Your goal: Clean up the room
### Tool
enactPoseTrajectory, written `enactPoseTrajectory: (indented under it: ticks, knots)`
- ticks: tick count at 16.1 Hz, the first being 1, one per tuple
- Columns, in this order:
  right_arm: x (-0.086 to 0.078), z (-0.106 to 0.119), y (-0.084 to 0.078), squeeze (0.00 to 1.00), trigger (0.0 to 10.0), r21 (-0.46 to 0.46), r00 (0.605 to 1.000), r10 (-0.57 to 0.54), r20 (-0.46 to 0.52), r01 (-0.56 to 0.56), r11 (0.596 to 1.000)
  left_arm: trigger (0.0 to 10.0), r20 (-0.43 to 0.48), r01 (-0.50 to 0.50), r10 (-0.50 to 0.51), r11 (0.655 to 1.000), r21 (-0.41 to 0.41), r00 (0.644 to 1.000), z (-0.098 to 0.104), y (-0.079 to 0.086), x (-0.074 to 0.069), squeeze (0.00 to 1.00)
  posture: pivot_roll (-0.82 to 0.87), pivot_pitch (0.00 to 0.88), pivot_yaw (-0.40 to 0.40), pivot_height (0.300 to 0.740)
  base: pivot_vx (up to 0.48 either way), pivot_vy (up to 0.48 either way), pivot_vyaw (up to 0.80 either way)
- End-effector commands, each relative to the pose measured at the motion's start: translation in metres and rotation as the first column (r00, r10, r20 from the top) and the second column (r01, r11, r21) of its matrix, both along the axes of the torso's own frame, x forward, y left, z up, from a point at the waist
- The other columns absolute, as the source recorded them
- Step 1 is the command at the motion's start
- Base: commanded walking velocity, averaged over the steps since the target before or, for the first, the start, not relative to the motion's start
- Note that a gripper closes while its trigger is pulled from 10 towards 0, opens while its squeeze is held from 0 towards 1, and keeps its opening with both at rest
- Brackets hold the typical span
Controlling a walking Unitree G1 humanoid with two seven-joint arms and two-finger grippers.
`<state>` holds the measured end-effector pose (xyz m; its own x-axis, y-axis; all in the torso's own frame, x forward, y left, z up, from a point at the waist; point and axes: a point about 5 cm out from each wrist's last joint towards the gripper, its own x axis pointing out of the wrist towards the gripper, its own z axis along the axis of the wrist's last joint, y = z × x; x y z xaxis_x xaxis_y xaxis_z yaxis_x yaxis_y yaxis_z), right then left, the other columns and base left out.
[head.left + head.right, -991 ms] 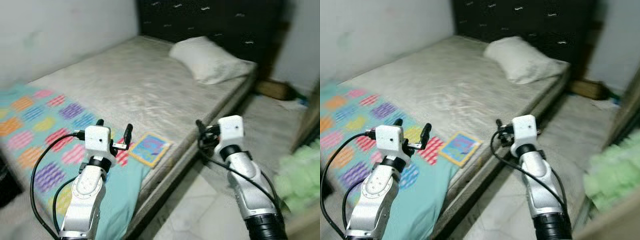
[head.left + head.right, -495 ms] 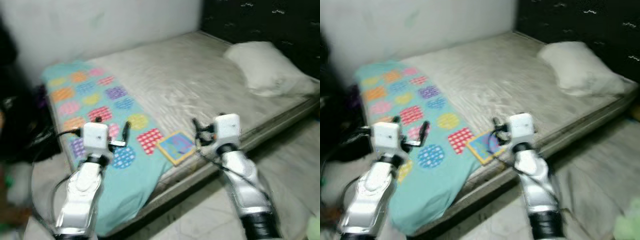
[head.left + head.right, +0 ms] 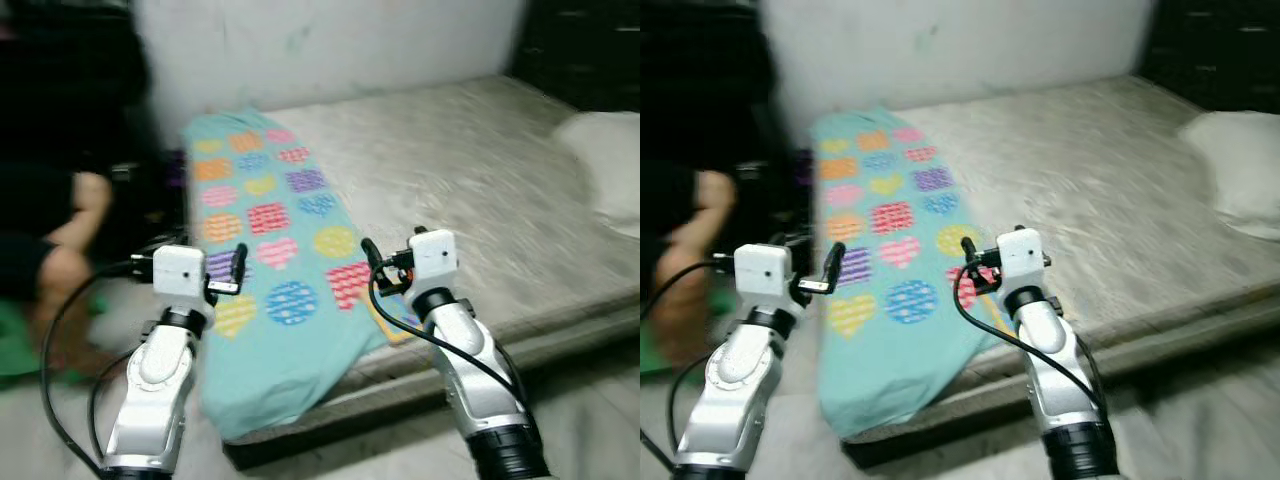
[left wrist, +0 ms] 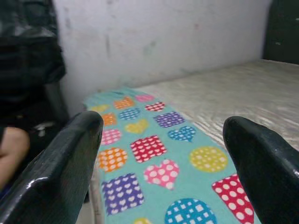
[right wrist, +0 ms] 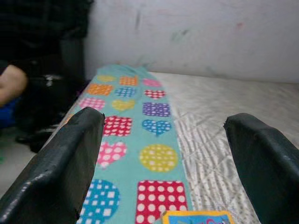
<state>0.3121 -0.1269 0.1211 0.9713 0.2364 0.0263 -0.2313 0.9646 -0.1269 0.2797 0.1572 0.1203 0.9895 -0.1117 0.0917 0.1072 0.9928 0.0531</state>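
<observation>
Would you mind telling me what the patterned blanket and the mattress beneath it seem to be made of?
The patterned blanket looks like soft, matte fabric, perhaps fleece or cotton: it lies limp and drapes over the bed's edge, its teal ground printed with coloured hearts, circles and squares. The mattress looks covered in a grey-beige quilted textile with a slight sheen, judging by the fine stitched ripples across it; the exact fibre cannot be told.
</observation>
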Motion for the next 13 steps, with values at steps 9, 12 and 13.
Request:
enactPoseTrajectory:
  ticks: [9,12,13]
  knots:
    - [0.0036,0.0036,-0.0055,0.0,10.0,0.008,1.0,-0.015,0.013,0.014,1.0,10.0,0.008,0.005,-0.005,1.0,-0.002,1.0,0.0023,-0.001,0.0023,0.0,-0.03,0.0,0.024,0.74,0.0,0.0,0.8]
    - [0.0035,0.0048,-0.0059,0.0,10.0,0.028,1.0,-0.018,0.02,0.017,0.999,10.0,0.01,0.014,-0.013,1.0,-0.009,1.0,0.0028,0.0002,0.0029,0.0,-0.03,0.0,0.025,0.74,0.0,0.0,0.21]
    - [0.0035,0.0049,-0.0058,0.0,10.0,0.03,1.0,-0.018,0.021,0.017,0.999,10.0,0.013,0.023,-0.023,1.0,-0.011,1.0,0.0032,0.0,0.0031,0.0,-0.04,0.0,0.026,0.74,0.0,0.0,0.0]
